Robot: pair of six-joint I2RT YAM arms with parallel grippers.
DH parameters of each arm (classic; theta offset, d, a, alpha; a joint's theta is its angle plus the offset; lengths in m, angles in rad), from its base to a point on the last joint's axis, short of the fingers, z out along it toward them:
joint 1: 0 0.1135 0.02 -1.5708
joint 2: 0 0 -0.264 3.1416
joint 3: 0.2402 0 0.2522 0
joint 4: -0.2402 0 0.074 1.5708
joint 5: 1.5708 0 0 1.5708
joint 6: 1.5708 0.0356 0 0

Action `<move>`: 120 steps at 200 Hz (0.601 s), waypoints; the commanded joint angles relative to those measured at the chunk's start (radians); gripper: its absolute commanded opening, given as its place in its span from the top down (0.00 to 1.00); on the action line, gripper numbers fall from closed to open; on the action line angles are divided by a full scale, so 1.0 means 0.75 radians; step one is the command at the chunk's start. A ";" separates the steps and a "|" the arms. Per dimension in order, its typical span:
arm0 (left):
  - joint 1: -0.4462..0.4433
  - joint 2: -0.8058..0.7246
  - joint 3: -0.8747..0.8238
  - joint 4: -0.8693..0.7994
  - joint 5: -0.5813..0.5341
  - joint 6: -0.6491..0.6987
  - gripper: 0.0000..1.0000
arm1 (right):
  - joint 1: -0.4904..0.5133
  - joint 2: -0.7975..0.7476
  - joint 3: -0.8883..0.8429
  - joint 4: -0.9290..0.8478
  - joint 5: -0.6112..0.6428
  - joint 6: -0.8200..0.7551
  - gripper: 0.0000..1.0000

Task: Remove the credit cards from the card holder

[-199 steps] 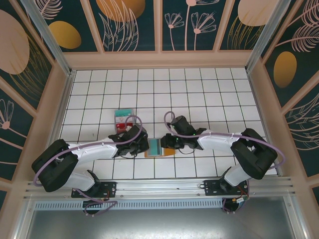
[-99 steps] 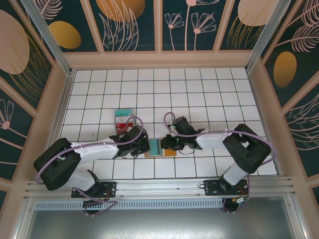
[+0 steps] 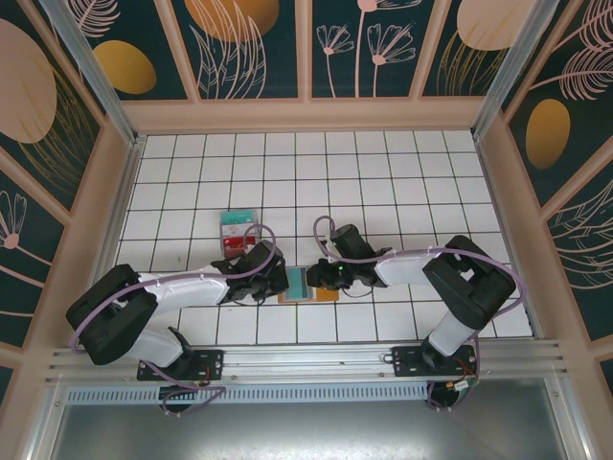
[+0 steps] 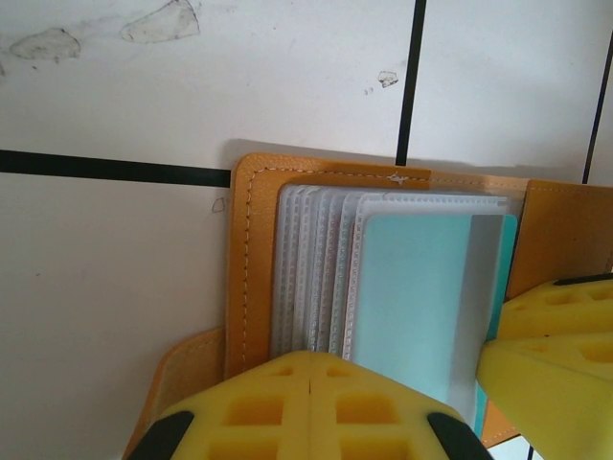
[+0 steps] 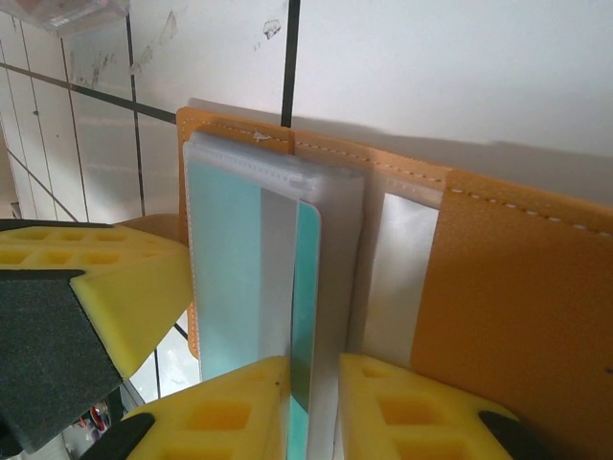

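Card holder [image 4: 241,268] under L gripper [image 4: 311,369]; R gripper [image 5: 314,383] closing on teal card [image 5: 305,287].

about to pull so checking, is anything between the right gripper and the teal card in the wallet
Nothing visible. The right gripper has a finger on either side of the teal card edge, though a clear sleeve covers most of the card. The left gripper rests on the wallet off to one side.
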 commanded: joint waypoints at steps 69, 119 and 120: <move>-0.014 0.052 0.022 -0.140 -0.040 -0.015 1.00 | -0.064 -0.065 -0.044 -0.029 -0.001 -0.029 1.00; -0.014 0.069 0.023 -0.153 -0.038 -0.025 1.00 | -0.104 -0.119 -0.086 -0.079 0.004 -0.062 1.00; -0.014 0.070 0.023 -0.153 -0.038 -0.025 1.00 | -0.105 -0.119 -0.087 -0.079 0.004 -0.062 1.00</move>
